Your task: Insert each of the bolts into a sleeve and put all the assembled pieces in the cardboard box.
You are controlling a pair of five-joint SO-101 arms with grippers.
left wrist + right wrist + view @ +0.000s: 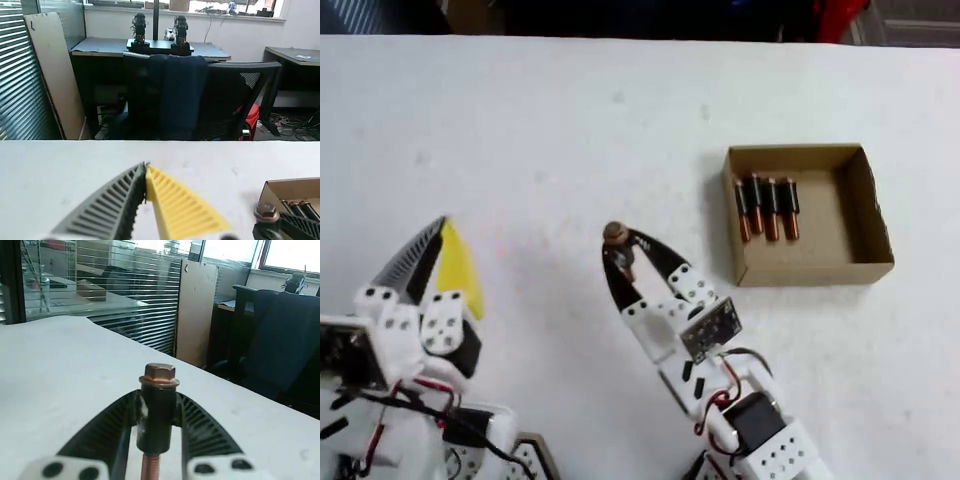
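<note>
An assembled piece (157,407), a copper bolt through a black sleeve, stands upright between the black fingers of my right gripper (156,417), which is shut on it. From above, that piece (617,245) is at the table's middle, left of the cardboard box (860,262). The box holds several assembled pieces (767,208) lying side by side against its left wall. My left gripper (438,228), with one grey and one yellow finger, is shut on nothing near the table's left front. In the left wrist view its fingertips (146,170) meet, and the bolt head (266,212) shows beside the box (287,187).
The white table (570,130) stretches bare to its far edge. Beyond that edge stand a dark office chair (200,95) and desks. A red object (840,20) lies past the far right edge.
</note>
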